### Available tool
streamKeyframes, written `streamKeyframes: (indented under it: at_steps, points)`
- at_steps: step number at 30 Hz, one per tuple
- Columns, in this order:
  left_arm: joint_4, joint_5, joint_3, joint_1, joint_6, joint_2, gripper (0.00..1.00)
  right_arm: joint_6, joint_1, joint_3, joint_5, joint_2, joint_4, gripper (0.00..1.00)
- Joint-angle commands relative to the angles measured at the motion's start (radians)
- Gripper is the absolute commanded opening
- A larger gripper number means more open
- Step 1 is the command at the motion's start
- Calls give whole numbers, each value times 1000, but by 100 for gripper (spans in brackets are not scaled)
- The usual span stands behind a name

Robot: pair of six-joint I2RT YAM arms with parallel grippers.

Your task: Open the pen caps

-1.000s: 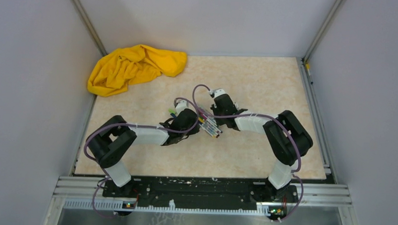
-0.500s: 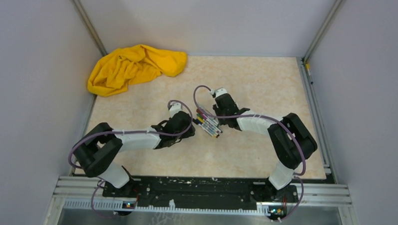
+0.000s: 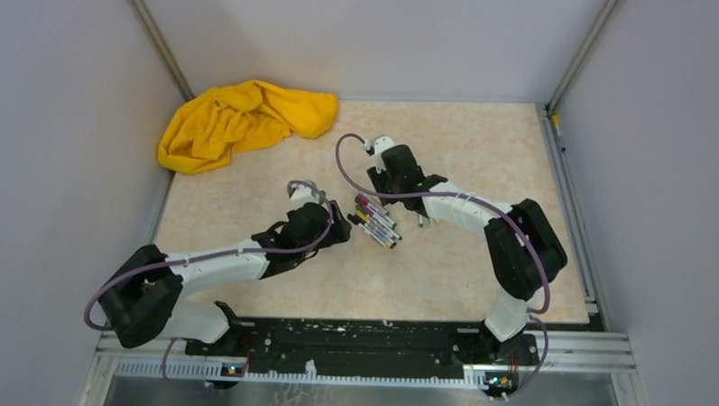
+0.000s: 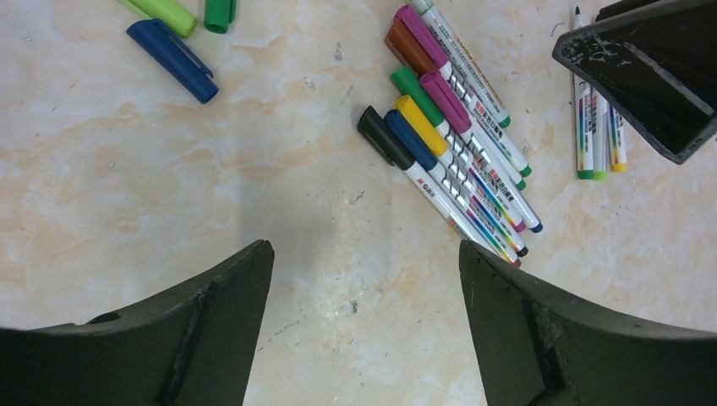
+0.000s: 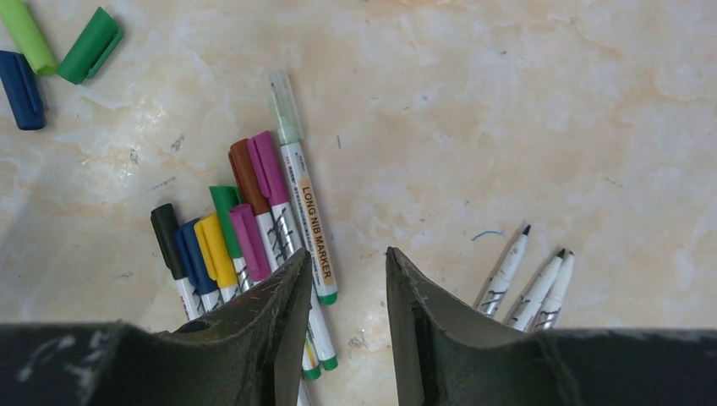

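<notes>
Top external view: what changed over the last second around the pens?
The grippers drew away from the capped pens: the left gripper pulled back toward its base, the right gripper moved toward the far wall. Both now stand open and empty. The capped pens and the yellow cloth lie where they were.

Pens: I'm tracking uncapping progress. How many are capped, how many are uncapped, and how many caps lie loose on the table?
Capped pens: 8
Uncapped pens: 3
Loose caps: 3
Total: 14
</notes>
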Motion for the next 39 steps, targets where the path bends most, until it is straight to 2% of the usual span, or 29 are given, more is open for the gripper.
streamKeyframes:
  at_steps: [1,11,32,36,39]
  points:
    - [-4,-29,-38,8,1,-56,87,-19,5,60,-64,62,5,38]
    - [20,-41,-80,14,-6,-114,86,-26,6,89,-72,132,6,37]
    - [55,-30,-106,28,-16,-106,86,-51,-1,95,-45,196,0,36]
    - [57,-30,-109,33,-16,-106,86,-52,-5,86,-42,206,-8,31]
    - [60,-28,-108,36,-17,-103,86,-48,-6,75,-51,221,-14,21]
